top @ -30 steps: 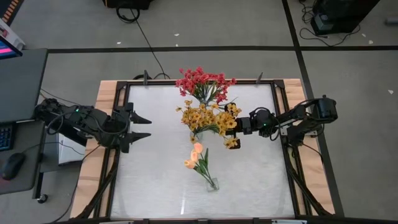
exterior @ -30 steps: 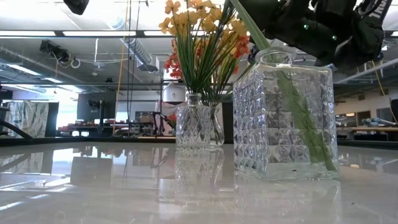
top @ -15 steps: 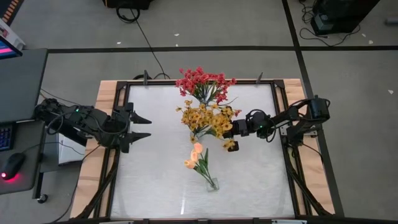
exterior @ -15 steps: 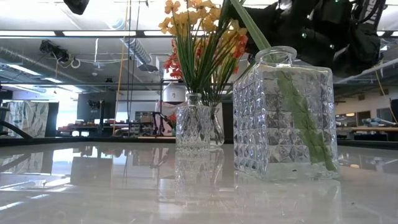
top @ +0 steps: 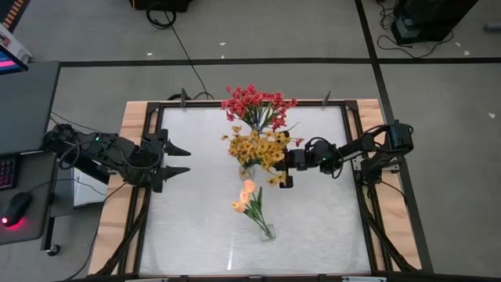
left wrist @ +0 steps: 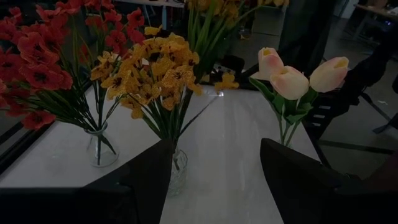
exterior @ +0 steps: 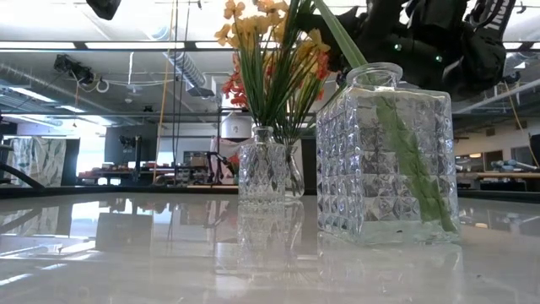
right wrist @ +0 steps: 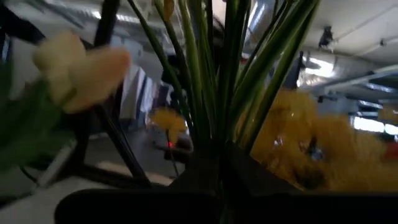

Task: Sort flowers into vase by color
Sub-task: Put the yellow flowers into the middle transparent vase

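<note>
Fingers of your right gripper (top: 283, 167) were clamped on a yellow sprig (top: 275, 179) beside the yellow bunch (top: 254, 147).

red blossoms (top: 257, 102) on green stems at the far bunch, bright and saturated. yellow-orange flowers (top: 257, 147) in the middle cluster, golden with darker centres. pale peach tulip buds (top: 246, 196) with a pink blush, on green leaves. the near vase (exterior: 389, 156) is clear glass with a raised diamond pattern, and the smaller vase (exterior: 261, 166) shows the same faceting. the tabletop (top: 196, 219) is glossy white, framed in pale wood. both arms are black.
</note>
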